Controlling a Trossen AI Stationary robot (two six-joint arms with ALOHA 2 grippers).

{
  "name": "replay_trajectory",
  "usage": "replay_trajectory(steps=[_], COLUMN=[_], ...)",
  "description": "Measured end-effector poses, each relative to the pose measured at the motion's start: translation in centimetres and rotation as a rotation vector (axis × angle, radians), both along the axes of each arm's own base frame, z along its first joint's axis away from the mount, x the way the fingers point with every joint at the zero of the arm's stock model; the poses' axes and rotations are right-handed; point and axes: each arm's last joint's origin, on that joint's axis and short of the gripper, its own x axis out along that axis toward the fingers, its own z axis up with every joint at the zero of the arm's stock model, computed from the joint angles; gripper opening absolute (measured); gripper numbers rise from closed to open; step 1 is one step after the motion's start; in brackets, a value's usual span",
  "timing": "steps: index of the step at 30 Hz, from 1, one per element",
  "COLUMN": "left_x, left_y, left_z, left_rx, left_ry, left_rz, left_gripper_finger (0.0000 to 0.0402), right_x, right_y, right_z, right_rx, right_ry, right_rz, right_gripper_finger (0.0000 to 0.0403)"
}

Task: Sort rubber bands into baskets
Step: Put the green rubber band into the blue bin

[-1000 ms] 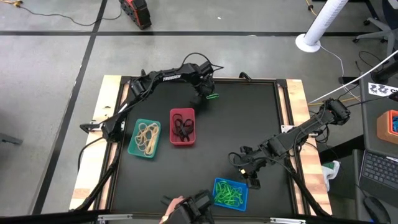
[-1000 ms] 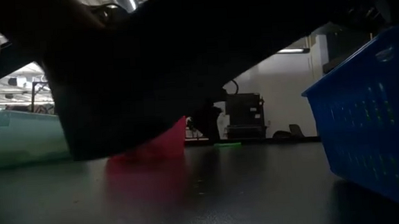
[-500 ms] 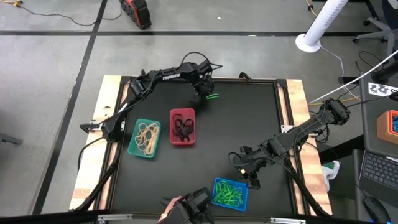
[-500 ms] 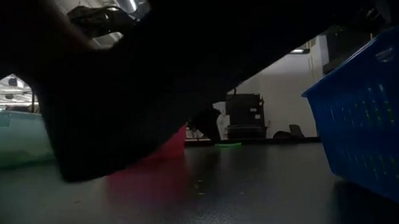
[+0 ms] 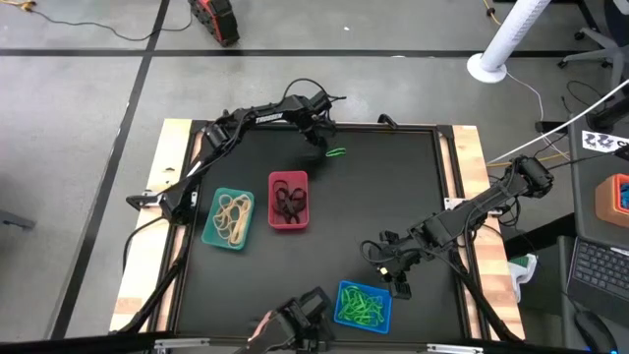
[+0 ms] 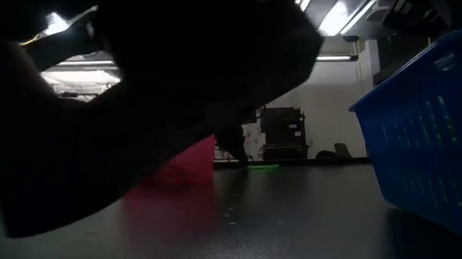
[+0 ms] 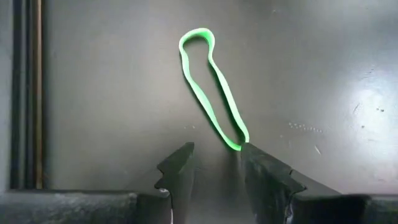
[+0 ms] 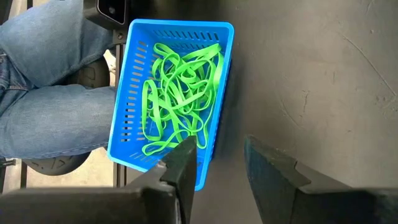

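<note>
One green band (image 7: pixel 214 102) lies loose on the mat (image 5: pixel 393 197) near its far edge, well apart from the blue basket (image 5: pixel 364 306) of green bands. The left gripper (image 7: pixel 214 165) is poised at its near end, fingers parted, nothing held. A pick is judged in hand; lowering and closing are called for. The right gripper (image 8: pixel 217 165), parted and empty, waits beside the blue basket. Only the left wrist view shows the band touching one finger.
</note>
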Motion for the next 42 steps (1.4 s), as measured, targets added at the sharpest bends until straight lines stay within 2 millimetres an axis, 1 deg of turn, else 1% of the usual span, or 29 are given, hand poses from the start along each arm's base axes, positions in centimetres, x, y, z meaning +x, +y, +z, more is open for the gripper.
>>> replay_trajectory(steps=[6,18,29,33,37,42], left_x=[0.12,-0.13,-0.02,-0.15,-0.27,-0.08], left_y=[0.06,0.34,0.54,0.43,0.08,-0.15], left_z=[0.06,0.21,0.34,0.27,0.09,0.07], left_rx=[0.032,0.000,0.029,0.015,-0.013,0.000], left_ry=[-0.024,0.001,-0.011,0.004,-0.010,-0.048], left_rz=[-0.055,0.026,0.024,0.027,-0.041,-0.129], left_gripper_finger=[0.0129,0.0129,0.0129,0.0129,0.0129,0.0129], right_x=[-0.01,-0.01,0.04,0.04,0.04,0.03], right_y=[0.00,-0.01,-0.09,-0.09,-0.09,-0.08], right_z=[0.00,-0.01,-0.02,-0.02,-0.02,-0.02], right_rx=[0.000,-0.002,-0.028,-0.028,-0.028,-0.028], right_ry=[0.001,0.000,-0.014,-0.014,-0.014,-0.014], right_rz=[0.000,0.003,-0.015,-0.015,-0.015,-0.014], right_gripper_finger=[0.0134,0.0134,0.0134,0.0134,0.0134,0.0134])
